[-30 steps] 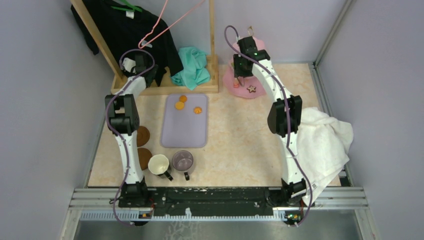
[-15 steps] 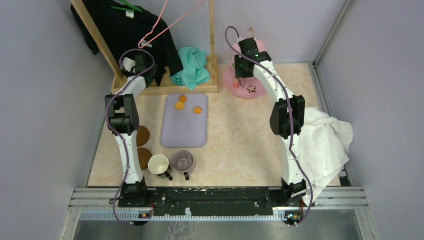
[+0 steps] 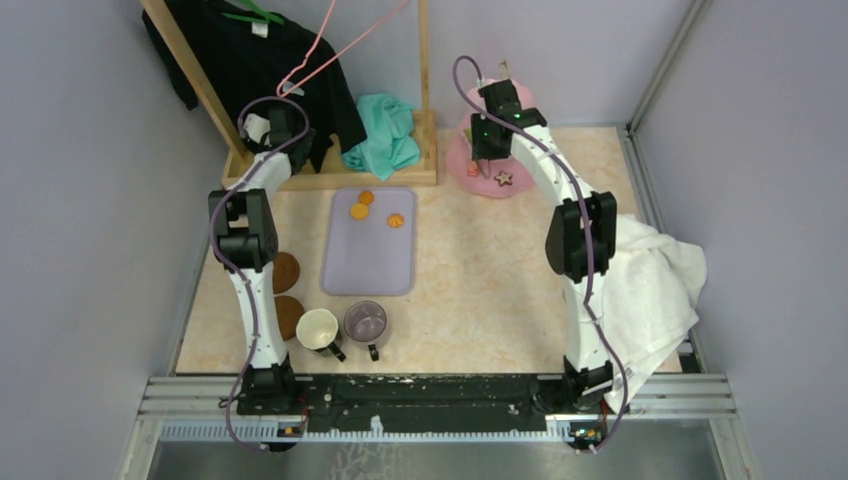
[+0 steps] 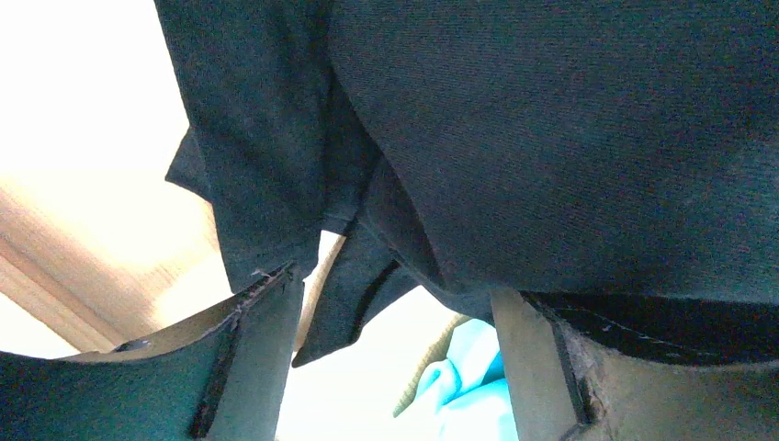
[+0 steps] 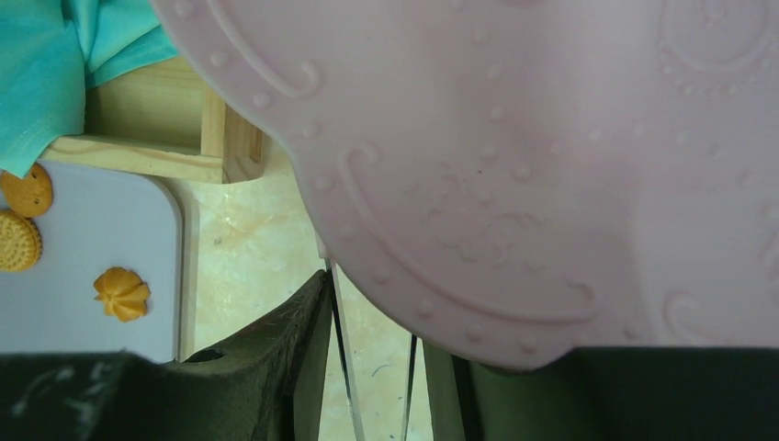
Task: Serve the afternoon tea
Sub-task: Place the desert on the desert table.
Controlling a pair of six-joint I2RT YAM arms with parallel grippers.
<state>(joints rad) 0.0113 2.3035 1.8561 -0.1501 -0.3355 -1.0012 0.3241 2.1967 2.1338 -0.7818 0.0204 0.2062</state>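
The pink three-tier stand (image 3: pixel 487 189) stands at the back right, with a star cookie (image 3: pixel 503 178) and a small red sweet (image 3: pixel 472 168) on its bottom tier. My right gripper (image 3: pixel 487 152) hangs over that tier. In the right wrist view a pink tier (image 5: pixel 551 138) fills the top, and the gripper (image 5: pixel 377 367) is shut on thin clear tongs (image 5: pixel 342 331). Three orange sweets (image 3: pixel 359 211) lie on the purple mat (image 3: pixel 368 250). The cream mug (image 3: pixel 318 327), the greyish-purple mug (image 3: pixel 366 322) and two brown coasters (image 3: pixel 285 270) sit at the front left. My left gripper (image 3: pixel 268 125) is open and empty beside the black shirt (image 4: pixel 551 138).
A wooden rack (image 3: pixel 330 178) holds the black shirt (image 3: pixel 250 50) and a pink hanger (image 3: pixel 330 50). The teal cloth (image 3: pixel 385 130) lies on the rack's base. The white towel (image 3: pixel 650 285) lies at the right edge, and grey walls close in the table.
My right arm has shifted slightly to the right over the pink stand. The left arm has not moved.
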